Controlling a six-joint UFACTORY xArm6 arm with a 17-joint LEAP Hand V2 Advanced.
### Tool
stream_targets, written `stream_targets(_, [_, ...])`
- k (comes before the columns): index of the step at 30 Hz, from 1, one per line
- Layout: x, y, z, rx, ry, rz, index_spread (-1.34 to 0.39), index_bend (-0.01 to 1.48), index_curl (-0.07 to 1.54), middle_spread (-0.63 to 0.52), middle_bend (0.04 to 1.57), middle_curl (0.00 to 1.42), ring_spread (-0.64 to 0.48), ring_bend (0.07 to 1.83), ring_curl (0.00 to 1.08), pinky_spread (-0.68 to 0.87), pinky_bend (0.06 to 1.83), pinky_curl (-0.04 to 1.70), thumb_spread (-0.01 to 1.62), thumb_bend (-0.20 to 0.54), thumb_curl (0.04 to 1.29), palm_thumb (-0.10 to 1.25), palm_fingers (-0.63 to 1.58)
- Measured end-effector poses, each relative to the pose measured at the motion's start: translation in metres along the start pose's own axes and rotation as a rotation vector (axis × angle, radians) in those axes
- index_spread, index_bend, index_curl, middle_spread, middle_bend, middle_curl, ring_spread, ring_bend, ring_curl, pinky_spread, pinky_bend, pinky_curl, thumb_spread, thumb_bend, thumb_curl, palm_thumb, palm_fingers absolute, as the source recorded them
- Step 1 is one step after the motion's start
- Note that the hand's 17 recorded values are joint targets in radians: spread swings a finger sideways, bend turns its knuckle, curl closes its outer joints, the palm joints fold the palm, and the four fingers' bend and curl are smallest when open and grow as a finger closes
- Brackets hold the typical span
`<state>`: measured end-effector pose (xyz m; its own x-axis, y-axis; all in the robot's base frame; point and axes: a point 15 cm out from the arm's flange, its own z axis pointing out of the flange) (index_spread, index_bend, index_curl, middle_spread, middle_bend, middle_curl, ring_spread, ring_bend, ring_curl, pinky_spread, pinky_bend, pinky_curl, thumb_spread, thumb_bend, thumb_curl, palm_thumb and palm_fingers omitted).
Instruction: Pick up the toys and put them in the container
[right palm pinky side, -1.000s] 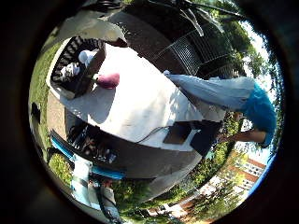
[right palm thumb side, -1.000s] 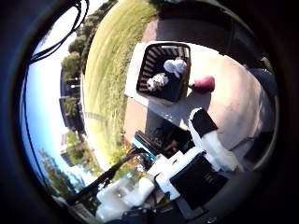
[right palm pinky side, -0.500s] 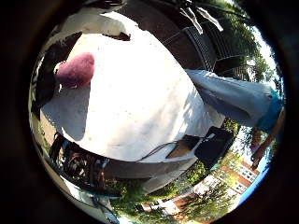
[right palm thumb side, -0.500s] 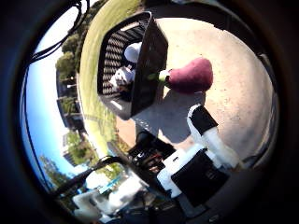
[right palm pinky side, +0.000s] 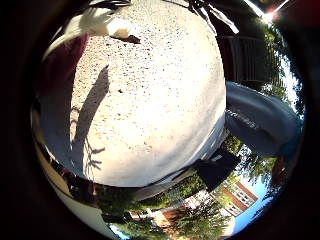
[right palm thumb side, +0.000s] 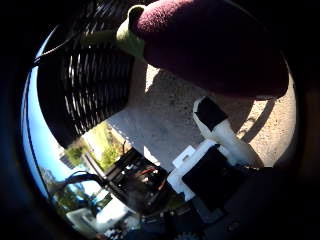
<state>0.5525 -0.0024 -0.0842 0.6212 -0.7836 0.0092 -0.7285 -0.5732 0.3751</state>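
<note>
A purple toy (right palm thumb side: 210, 45) with a green stem (right palm thumb side: 130, 30), shaped like an eggplant, lies on the white speckled table (right palm thumb side: 165, 115), right beside the black mesh container (right palm thumb side: 95, 80). It fills much of the right thumb side palm view, so it is close under the palm. My right hand (right palm thumb side: 215, 150) shows there as white and black fingers held straight, beside the toy, with nothing between them. In the right little finger side palm view the table (right palm pinky side: 150, 100) fills the picture, with the hand's shadow (right palm pinky side: 90, 105) on it and a white finger (right palm pinky side: 95, 22) at the edge.
A black flat device (right palm pinky side: 222, 165) lies at the table's edge. A cart with dark equipment (right palm thumb side: 140, 175) stands beside the table. Grass and trees lie beyond the container.
The hand has come down close to the table and the purple toy. The toy and container now fill far more of the thumb side view. The toys in the container are out of sight.
</note>
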Motion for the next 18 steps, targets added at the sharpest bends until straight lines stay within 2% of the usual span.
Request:
stream_targets(1, [0.0, 0.0, 0.0, -0.008, 0.011, -0.011, -0.16, 0.26, 0.3, -0.03, 0.35, 0.37, 0.26, 0.64, 0.32, 0.51, 0.87, 0.19, 1.07, -0.031, 0.41, 0.66, 0.89])
stream_targets(2, [0.0, 0.001, 0.0, -0.015, 0.019, -0.018, -0.21, 0.22, 0.28, -0.05, 0.46, 0.41, 0.23, 0.69, 0.33, 0.49, 0.91, 0.2, 1.06, -0.024, 0.41, 0.68, 1.09])
stream_targets(3, [0.0, 0.003, 0.0, -0.028, 0.025, -0.024, -0.24, 0.17, 0.29, -0.06, 0.56, 0.46, 0.22, 0.82, 0.39, 0.47, 0.95, 0.22, 1.06, -0.021, 0.41, 0.69, 1.17])
stream_targets(4, [0.001, 0.009, 0.001, -0.046, 0.027, -0.025, -0.26, 0.13, 0.28, -0.07, 0.61, 0.49, 0.2, 0.92, 0.43, 0.46, 0.96, 0.23, 1.06, -0.013, 0.42, 0.71, 1.17])
stream_targets(6, [0.004, 0.021, 0.002, -0.08, 0.011, -0.015, -0.33, 0.15, 0.28, -0.11, 0.76, 0.58, 0.14, 1.12, 0.53, 0.44, 1.02, 0.27, 1.06, -0.002, 0.44, 0.77, 1.1])
stream_targets(9, [0.016, 0.041, 0.0, -0.099, -0.021, 0.023, -0.42, 0.21, 0.28, -0.15, 0.88, 0.67, 0.07, 1.24, 0.6, 0.4, 1.19, 0.34, 1.05, 0.044, 0.5, 0.91, 1.13])
stream_targets(11, [0.031, 0.052, -0.025, -0.073, -0.028, 0.066, -0.5, 0.25, 0.29, -0.17, 0.97, 0.73, 0.03, 1.28, 0.64, 0.36, 1.31, 0.4, 1.06, 0.063, 0.54, 0.98, 1.12])
stream_targets(14, [0.043, 0.081, -0.064, -0.071, -0.064, 0.125, -0.57, 0.31, 0.31, -0.19, 1.03, 0.79, -0.01, 1.31, 0.67, 0.32, 1.39, 0.44, 1.08, 0.059, 0.56, 0.99, 1.08])
stream_targets(18, [0.034, 0.132, -0.125, -0.121, -0.139, 0.133, -0.69, 0.41, 0.36, -0.21, 1.1, 0.87, -0.05, 1.36, 0.72, 0.26, 1.49, 0.51, 1.1, 0.055, 0.61, 1.02, 1.0])
